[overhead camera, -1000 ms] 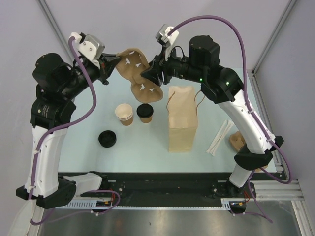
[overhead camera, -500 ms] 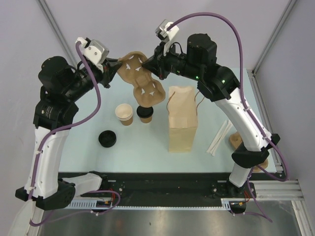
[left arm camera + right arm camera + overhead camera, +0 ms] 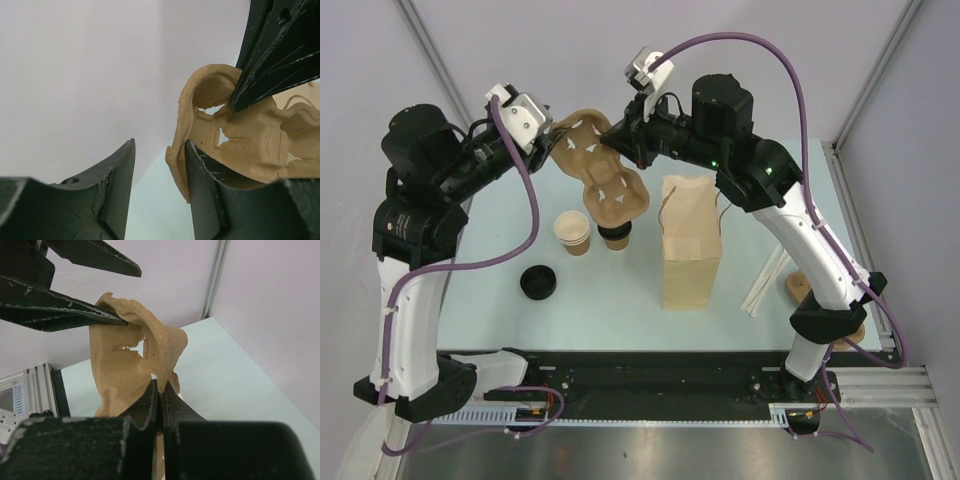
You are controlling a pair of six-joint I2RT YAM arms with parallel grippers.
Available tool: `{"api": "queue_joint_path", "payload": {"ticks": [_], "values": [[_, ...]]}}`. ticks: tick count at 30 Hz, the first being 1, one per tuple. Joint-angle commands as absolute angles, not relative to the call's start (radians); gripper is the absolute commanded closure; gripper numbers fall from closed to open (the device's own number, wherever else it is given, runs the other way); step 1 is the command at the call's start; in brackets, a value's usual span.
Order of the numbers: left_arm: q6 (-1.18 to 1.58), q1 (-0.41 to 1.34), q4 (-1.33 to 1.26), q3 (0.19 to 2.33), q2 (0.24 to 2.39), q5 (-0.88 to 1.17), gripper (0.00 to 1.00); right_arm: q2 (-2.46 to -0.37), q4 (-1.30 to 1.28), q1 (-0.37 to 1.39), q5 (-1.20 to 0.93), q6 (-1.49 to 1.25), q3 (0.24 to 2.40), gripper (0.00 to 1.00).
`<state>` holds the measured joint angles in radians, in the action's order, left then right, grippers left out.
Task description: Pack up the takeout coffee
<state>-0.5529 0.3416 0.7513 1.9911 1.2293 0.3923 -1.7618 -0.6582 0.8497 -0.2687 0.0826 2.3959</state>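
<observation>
On the pale bench [image 3: 610,300], the coffee cups [image 3: 572,232] stand near the bag [image 3: 690,250] (unpacked). Above, the right claw [image 3: 159,384] pinches the pulp tray [image 3: 605,175], likely to steady it; the left claw [image 3: 160,147] gapes at its rim.

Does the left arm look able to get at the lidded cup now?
Probably not from above: the pulp tray, pinched by the right gripper, hangs over the lidded cup, hiding part of it. The left gripper is open beside the tray's rim.

A robot lab work cell.
Plain grey walls [image 3: 350,80]; bare metal frame posts [image 3: 435,40]; a pale table [image 3: 620,320]; a black rail [image 3: 650,370] at its near edge; purple cables [image 3: 735,35].
</observation>
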Motion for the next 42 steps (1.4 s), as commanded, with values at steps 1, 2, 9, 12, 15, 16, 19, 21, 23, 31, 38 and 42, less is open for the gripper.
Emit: {"api": "queue_joint_path", "payload": {"ticks": [1,2,9,12,15,16,19,21,23,31,38,42], "values": [[-0.689,0.341,0.834,2.049,1.258,0.414,0.53,-1.753,-0.615,0.876,-0.242,0.123,2.411,1.0],[-0.696,0.341,0.842,2.057,1.262,0.416,0.54,-1.755,-0.611,0.88,-0.239,0.123,2.411,1.0],[-0.736,0.341,0.888,2.08,1.289,0.411,0.8,-1.752,-0.614,0.885,-0.224,0.135,2.411,1.0],[-0.747,0.341,0.896,2.08,1.292,0.416,1.0,-1.747,-0.623,0.884,-0.219,0.155,2.414,0.8],[-0.744,0.337,0.887,2.077,1.293,0.4,1.0,-1.744,-0.669,0.859,-0.245,0.152,2.453,0.51],[-0.738,0.333,0.882,2.075,1.293,0.403,1.0,-1.75,-0.687,0.824,-0.258,0.144,2.501,0.43],[-0.703,0.313,0.868,2.077,1.292,0.419,1.0,-1.74,-0.745,0.714,-0.31,0.133,2.565,0.21],[-0.687,0.308,0.864,2.086,1.296,0.425,1.0,-1.707,-0.753,0.642,-0.372,0.13,2.556,0.07],[-0.677,0.307,0.854,2.089,1.295,0.459,1.0,-1.675,-0.774,0.545,-0.403,0.176,2.507,0.03],[-0.585,0.307,0.787,2.077,1.289,0.621,1.0,-1.776,-1.07,0.37,-0.494,0.515,2.491,0.02],[-0.529,0.311,0.765,2.066,1.282,0.727,1.0,-1.894,-1.259,0.365,-0.472,0.713,2.488,0.05],[-0.54,0.353,0.77,2.062,1.273,0.747,1.0,-1.937,-1.279,0.373,-0.474,0.758,2.454,0.07]]}}
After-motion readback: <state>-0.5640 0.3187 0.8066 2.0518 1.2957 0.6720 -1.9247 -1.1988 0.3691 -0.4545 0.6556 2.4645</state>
